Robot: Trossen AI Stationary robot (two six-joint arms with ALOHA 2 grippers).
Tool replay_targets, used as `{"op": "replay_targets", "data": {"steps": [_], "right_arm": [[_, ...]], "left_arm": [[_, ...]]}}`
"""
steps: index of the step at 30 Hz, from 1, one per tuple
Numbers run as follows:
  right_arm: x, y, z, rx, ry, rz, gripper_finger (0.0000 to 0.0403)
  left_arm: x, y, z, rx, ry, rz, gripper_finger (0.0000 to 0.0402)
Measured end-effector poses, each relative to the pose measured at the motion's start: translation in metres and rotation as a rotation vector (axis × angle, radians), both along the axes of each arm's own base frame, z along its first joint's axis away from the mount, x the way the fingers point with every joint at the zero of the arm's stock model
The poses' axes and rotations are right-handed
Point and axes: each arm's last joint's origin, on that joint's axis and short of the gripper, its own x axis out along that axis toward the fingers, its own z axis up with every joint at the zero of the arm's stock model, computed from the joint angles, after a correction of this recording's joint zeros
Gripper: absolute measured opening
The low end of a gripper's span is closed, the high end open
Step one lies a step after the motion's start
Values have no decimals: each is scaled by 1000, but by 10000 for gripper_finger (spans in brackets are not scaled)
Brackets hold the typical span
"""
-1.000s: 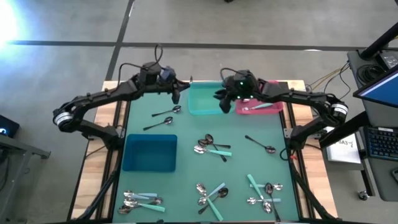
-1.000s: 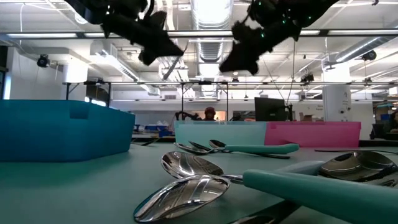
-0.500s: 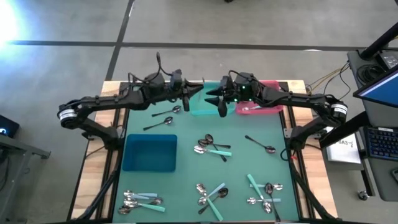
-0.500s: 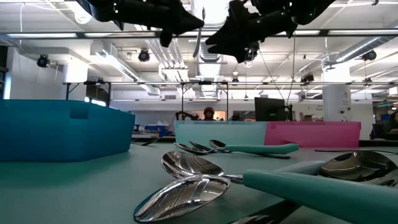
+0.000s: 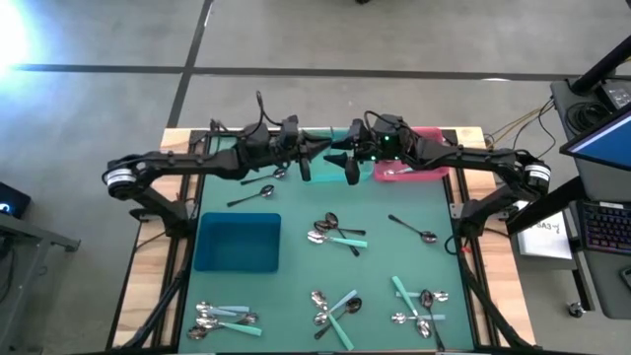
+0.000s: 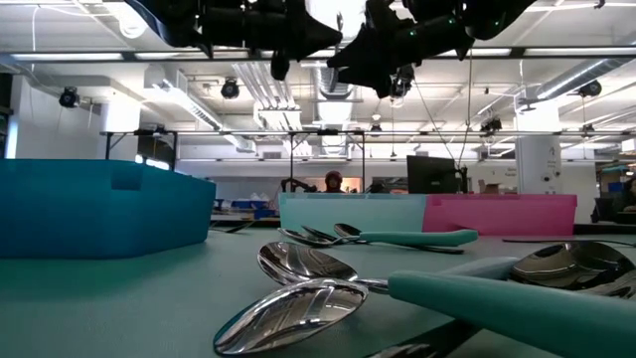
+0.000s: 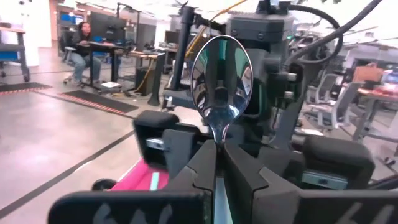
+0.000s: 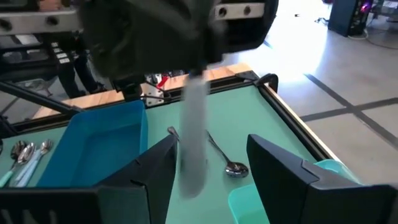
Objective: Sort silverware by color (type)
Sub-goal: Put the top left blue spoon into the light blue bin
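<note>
My left gripper is shut on a shiny silver spoon, high over the teal bin at the table's far edge. My right gripper faces it, level and open. In the right wrist view its two fingers stand on either side of the spoon without touching it. In the low view both grippers show at the top, the left and the right. My left gripper pinches the spoon's neck, just behind the bowl, between its two fingers. The fingers lie level across the spoon, coming from the table's left. The bowl sticks up above the fingertips, the handle hangs down toward my right gripper, and the spoon is lifted clear.
A pink bin holding a teal-handled spoon stands beside the teal bin. A blue bin sits at the left. Loose spoons lie at the far left, the middle, the right, and in piles along the near edge.
My left gripper has gone toward the table's right edge with the spoon, up to my right gripper, and has tipped from slanting down to level. My right gripper has tipped up from slanting down to level, facing the left one; the spoon's handle now stands between its open fingers.
</note>
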Motion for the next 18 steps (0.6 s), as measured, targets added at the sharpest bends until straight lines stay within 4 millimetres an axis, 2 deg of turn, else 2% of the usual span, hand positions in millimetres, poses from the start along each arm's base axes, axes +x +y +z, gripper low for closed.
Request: {"op": "replay_targets", "data": {"steps": [6, 13, 18], "right_arm": [[0, 0, 0, -14, 5, 8, 153], [0, 1, 0, -53, 8, 24, 44], [0, 1, 0, -55, 9, 26, 43]], "left_arm": [[3, -4, 2, 5, -33, -8, 0], [4, -8, 3, 6, -42, -12, 0], [4, -9, 3, 5, -42, -17, 1]]}}
